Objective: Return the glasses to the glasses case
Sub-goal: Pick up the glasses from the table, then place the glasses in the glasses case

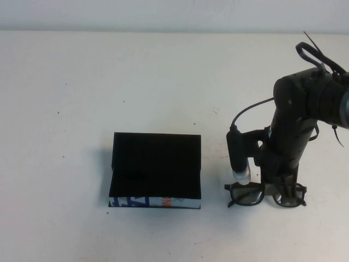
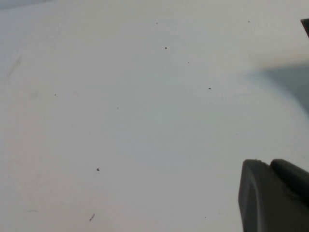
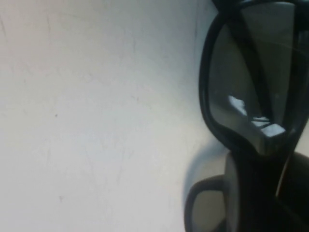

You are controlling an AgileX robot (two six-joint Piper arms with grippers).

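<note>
The glasses [image 1: 245,195] are dark and thick-rimmed and lie on the white table at the front right, lenses facing the front edge. My right gripper [image 1: 281,183] reaches straight down onto their bridge and is closing on it. In the right wrist view one lens [image 3: 241,96] fills the upper part, and my right gripper [image 3: 273,164] sits at the bridge. The glasses case [image 1: 156,164] stands open in the front middle, black inside, with its lid up behind and its white printed strip [image 1: 155,202] facing front. My left gripper [image 2: 270,166] is out of the high view, shut, over bare table.
The right arm [image 1: 297,109] rises above the glasses, with a cable and a small black cylinder [image 1: 238,155] at its left side. A gap of white table [image 1: 214,185] lies between the case and the glasses.
</note>
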